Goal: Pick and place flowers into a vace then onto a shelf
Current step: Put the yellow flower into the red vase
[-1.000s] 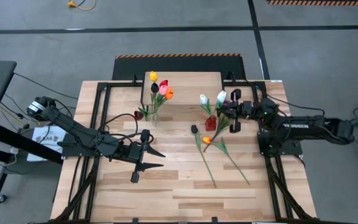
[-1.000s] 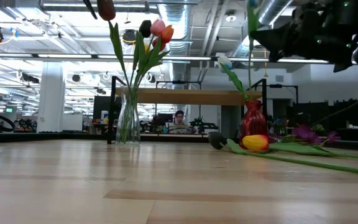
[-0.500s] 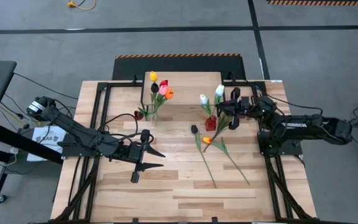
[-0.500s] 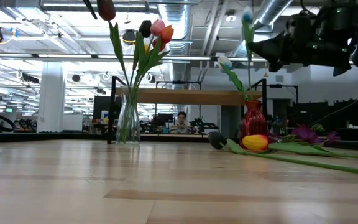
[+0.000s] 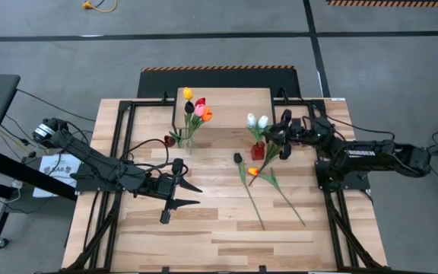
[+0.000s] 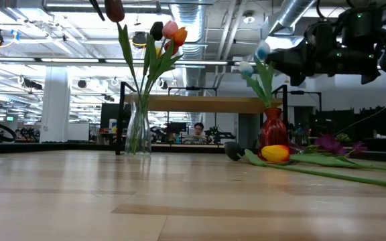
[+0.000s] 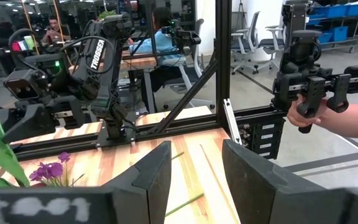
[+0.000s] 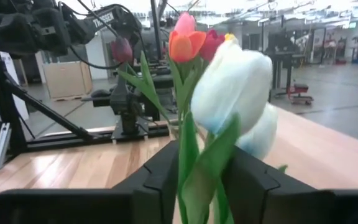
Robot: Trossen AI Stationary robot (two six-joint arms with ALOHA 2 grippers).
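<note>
**Operator:** Where is the flower you are working on?

**Spotter:** Your white tulip [image 5: 263, 121] stands over the red vase [image 5: 258, 151], at about one o'clock from the middle of the table [image 5: 204, 236]. Its stem looks to be down in the vase neck beside a second white head.

**Operator:** How will it handle?

**Spotter:** I judge it light and springy, with a thin stem that bends and a soft head that crushes easily. Take it low on the bare stem, never by the bloom or leaf.

**Operator:** And the jaws?

**Spotter:** Your right gripper [image 5: 283, 137] sits at three o'clock of the vase. Its jaws are narrowly parted, with the stem and a leaf filling the gap. They are opening, not pinching. Your left gripper [image 5: 175, 195] waits at eight o'clock, jaws about half apart and empty.
</note>
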